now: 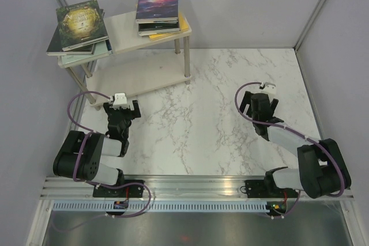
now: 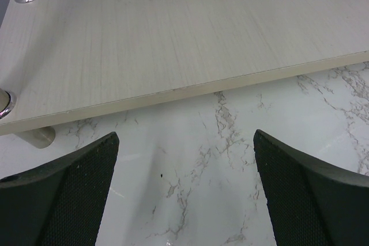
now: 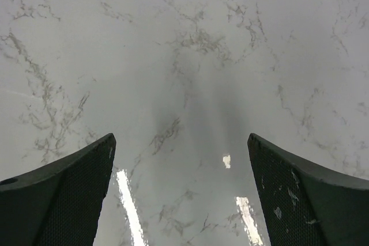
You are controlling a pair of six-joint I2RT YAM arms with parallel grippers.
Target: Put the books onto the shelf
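Both sets of fingers are spread wide and hold nothing. Your left gripper [image 1: 122, 108] hovers low over the marble table [image 1: 230, 79], just in front of the lower board [image 2: 173, 38] of the shelf [image 1: 128, 34]. Your right gripper [image 1: 260, 103] sits well apart over marble. Farther out, the books [image 1: 81, 24] lie on the shelf's top board in two stacks, one at each end.
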